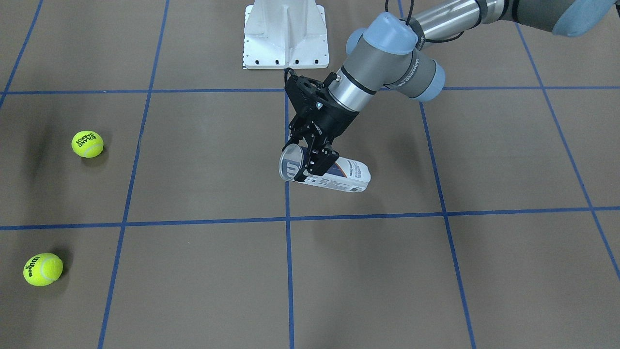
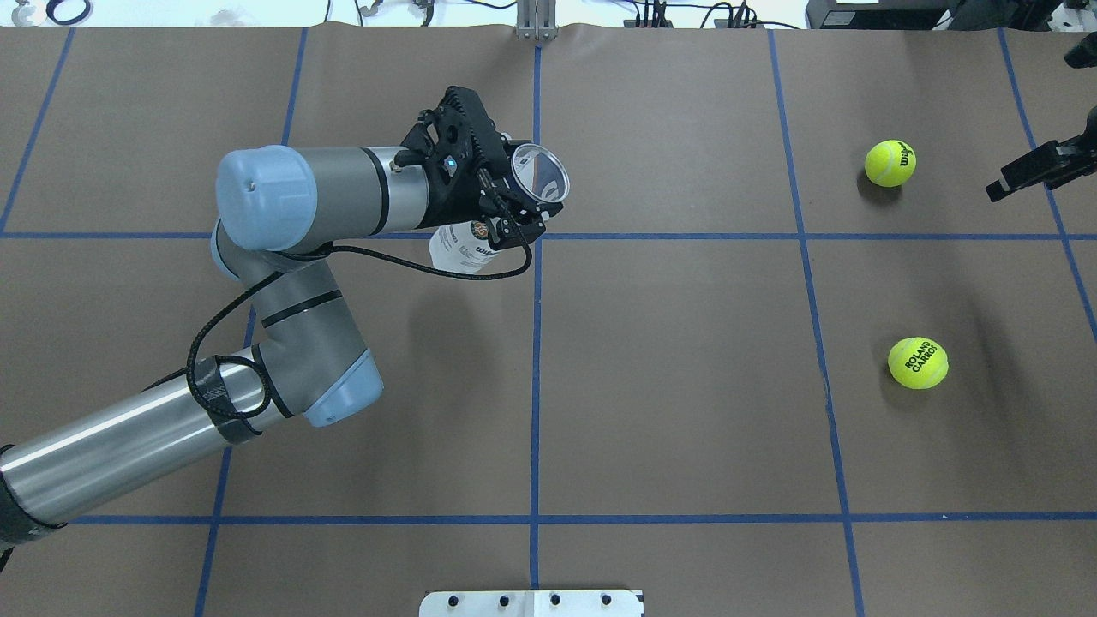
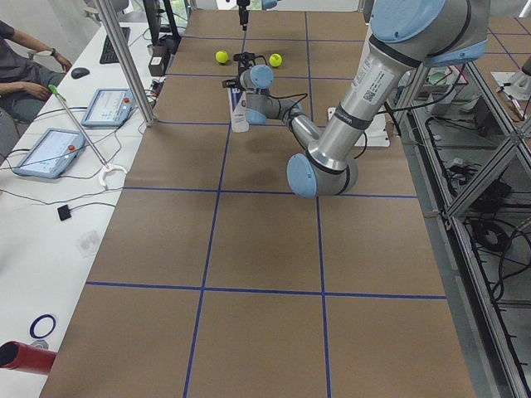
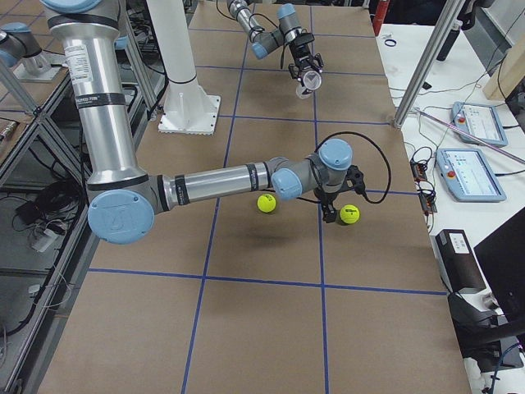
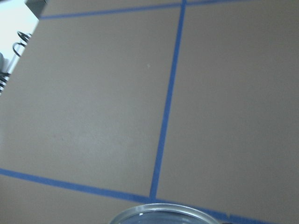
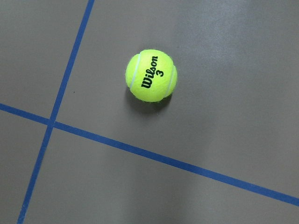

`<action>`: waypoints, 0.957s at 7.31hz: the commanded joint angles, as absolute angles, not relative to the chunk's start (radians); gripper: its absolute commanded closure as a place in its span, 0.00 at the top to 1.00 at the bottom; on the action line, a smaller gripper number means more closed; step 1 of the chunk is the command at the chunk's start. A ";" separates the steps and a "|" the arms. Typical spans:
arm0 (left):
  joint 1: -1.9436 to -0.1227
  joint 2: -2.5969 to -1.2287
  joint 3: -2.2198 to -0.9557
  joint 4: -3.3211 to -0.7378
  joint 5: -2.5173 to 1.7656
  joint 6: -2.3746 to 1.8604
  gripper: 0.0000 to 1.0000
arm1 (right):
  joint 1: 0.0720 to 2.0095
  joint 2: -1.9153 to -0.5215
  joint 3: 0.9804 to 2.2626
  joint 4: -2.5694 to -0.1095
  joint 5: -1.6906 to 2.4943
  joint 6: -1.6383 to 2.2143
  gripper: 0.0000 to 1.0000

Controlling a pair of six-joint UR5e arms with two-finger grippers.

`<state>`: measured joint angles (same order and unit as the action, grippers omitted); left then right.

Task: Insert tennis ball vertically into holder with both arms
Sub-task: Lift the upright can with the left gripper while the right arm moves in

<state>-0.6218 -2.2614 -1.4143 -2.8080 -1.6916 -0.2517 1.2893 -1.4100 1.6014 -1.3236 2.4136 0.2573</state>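
Two fingers of the left gripper (image 1: 312, 162) are pinching the holder (image 1: 348, 177) near its open end, tilted over the table (image 1: 193, 160) and awaiting uprighting, while the right gripper (image 4: 330, 212), spread open, is hovering above the Wilson ball (image 6: 151, 75), needing a grasp next.

Front-facing view: high, across the table (image 1: 203, 160), steep down-look. White pedestal base (image 1: 286, 36) at top centre, left arm (image 1: 387, 63) entering from upper right.

Overhead view: opposite side, behind the base, which sits at bottom centre. Same arm enters from lower left.

These two share the holder (image 1: 346, 178), Roland Garros ball (image 1: 87, 144) and Wilson ball (image 1: 43, 269), turned half round between them.

Left-end view: set back, looks along the table, left arm large and near.

Right-end view: reverse direction, right arm (image 4: 213, 179) near, holder small at top.

Left wrist view: close, oblique on the table, holder rim at bottom edge.

Right wrist view: close, straight down on the Wilson ball.
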 commanded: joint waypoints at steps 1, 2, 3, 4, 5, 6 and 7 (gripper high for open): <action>-0.573 -2.267 -1.307 -3.136 -1.542 -0.357 0.84 | 1.269 -1.408 1.643 -1.322 2.414 0.296 0.99; -0.536 -2.272 -1.308 -3.193 -1.470 -0.359 0.84 | 1.263 -1.408 1.675 -1.322 2.414 0.317 1.00; -0.481 -2.267 -1.301 -3.244 -1.397 -0.353 0.84 | 1.247 -1.407 1.689 -1.321 2.411 0.371 0.99; -0.445 -2.269 -1.289 -3.287 -1.340 -0.351 0.84 | 1.230 -1.407 1.709 -1.319 2.411 0.418 0.99; -0.425 -2.269 -1.290 -3.304 -1.309 -0.350 0.84 | 1.203 -1.407 1.729 -1.319 2.408 0.498 1.00; -0.420 -2.260 -1.286 -3.327 -1.301 -0.347 0.85 | 1.113 -1.408 1.742 -1.319 2.337 0.608 0.99; -0.417 -2.264 -1.276 -3.330 -1.301 -0.347 0.85 | 1.044 -1.423 1.765 -1.321 2.251 0.665 0.99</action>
<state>-0.4256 -2.2637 -1.2852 -3.3160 -1.3103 -0.3480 1.1319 -1.4112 1.7397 -1.3196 2.3417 0.5714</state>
